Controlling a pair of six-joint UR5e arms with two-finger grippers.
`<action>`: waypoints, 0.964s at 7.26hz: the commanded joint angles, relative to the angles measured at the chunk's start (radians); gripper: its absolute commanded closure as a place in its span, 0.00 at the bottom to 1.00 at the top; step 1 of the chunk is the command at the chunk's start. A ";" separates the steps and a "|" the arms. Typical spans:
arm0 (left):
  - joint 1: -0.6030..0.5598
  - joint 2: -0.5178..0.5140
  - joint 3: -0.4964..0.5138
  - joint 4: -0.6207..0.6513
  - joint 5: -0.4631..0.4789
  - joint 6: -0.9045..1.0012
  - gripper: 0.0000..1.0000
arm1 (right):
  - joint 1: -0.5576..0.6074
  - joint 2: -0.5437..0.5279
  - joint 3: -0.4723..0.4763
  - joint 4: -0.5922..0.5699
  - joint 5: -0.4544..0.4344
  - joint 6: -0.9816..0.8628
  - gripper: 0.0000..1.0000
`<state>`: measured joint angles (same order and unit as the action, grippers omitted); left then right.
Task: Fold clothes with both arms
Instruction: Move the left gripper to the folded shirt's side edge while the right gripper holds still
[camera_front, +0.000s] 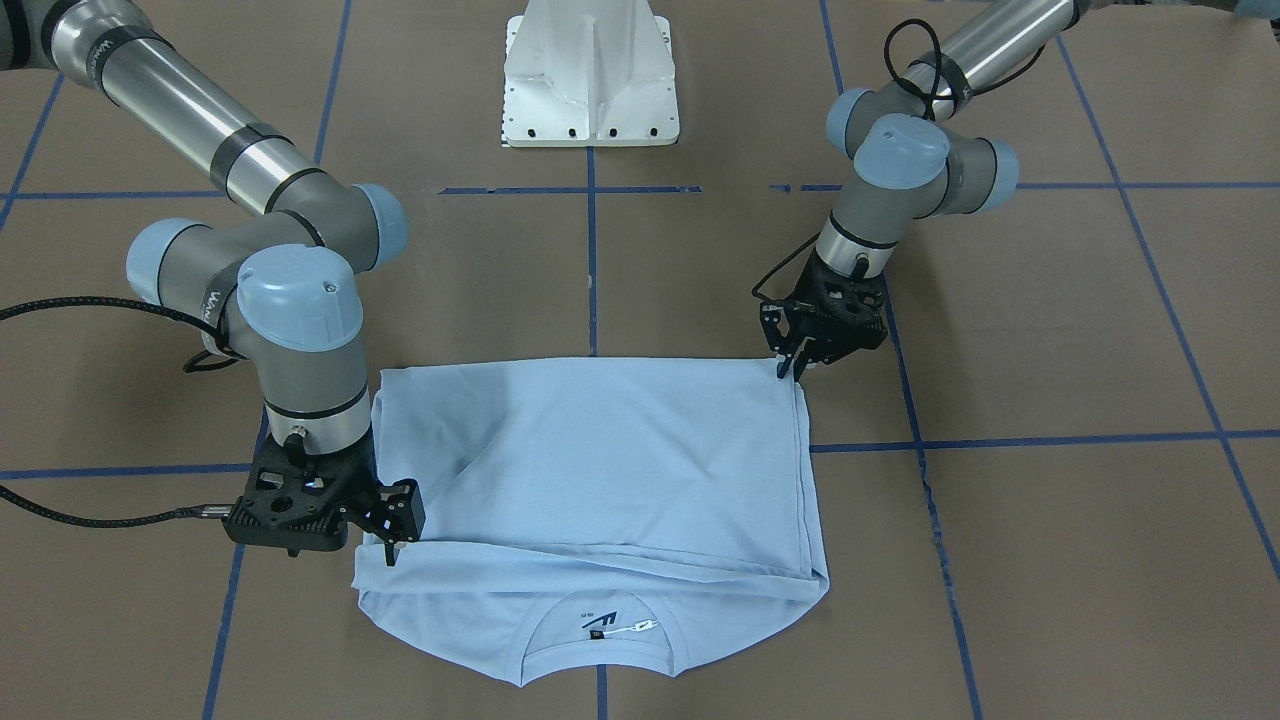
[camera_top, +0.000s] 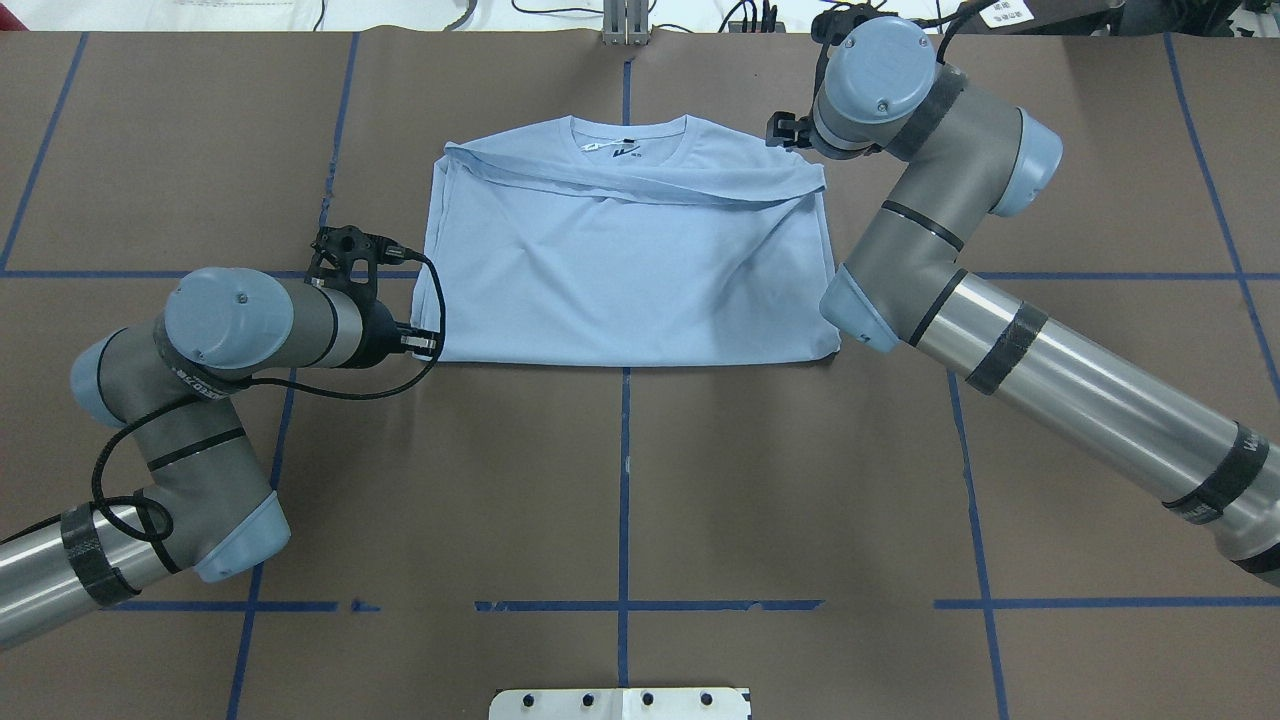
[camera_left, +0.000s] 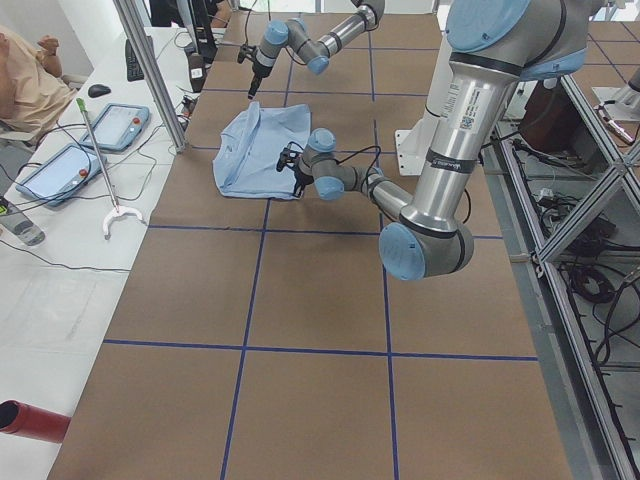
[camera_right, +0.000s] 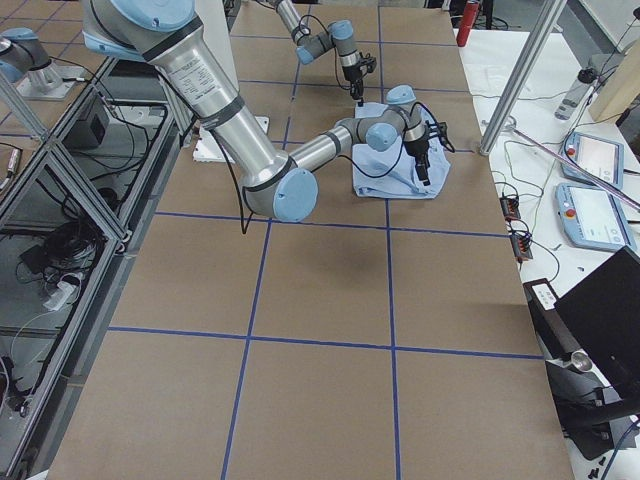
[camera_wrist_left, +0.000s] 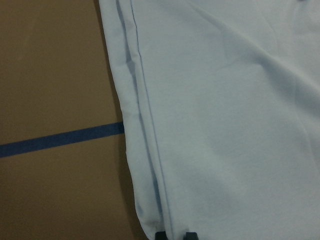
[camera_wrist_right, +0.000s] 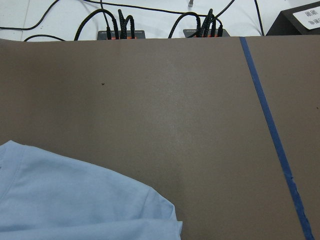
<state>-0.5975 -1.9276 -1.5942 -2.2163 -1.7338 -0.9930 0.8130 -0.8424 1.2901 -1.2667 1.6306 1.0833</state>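
Tee (camera_front: 600, 450) folded hem-to-collar, mid counter (camera_front: 1000, 560), toward edge opp robot. L fingers (camera_front: 785, 368) at robot-side fold corner, R fingers (camera_front: 392, 545) at opp side edge; L grip can't tell, R open and empty. Risk: uneven pull drags top layer, skews fold.

**Open table near me, crowded at the shirt's corners**

The T-shirt (camera_top: 620, 290) lies folded at the far middle of the table (camera_top: 620, 480). Between it and my base (camera_top: 620, 703) the brown surface is bare, so either gripper can pass there. My left gripper (camera_front: 792, 368) sits at the shirt's near left corner. My right gripper (camera_front: 392, 540) is at its far right corner. My right arm runs in along the shirt's right side and blocks that flank. A black cable (camera_top: 425, 365) loops just off the near left corner. Beyond the collar, only a narrow strip remains before a post (camera_top: 625, 25) and plugged leads (camera_wrist_right: 120, 25). The outer left and right squares are open.
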 joint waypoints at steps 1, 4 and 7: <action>-0.005 0.009 -0.025 0.004 0.002 0.017 1.00 | -0.002 0.002 0.000 0.000 0.000 0.001 0.00; -0.095 0.025 0.020 0.006 0.005 0.166 1.00 | 0.000 0.000 -0.001 0.000 0.000 0.001 0.00; -0.276 -0.066 0.199 0.004 0.004 0.351 1.00 | 0.002 0.000 -0.002 0.000 0.000 0.001 0.00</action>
<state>-0.7908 -1.9380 -1.4804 -2.2118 -1.7302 -0.7241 0.8139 -0.8421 1.2887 -1.2670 1.6306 1.0839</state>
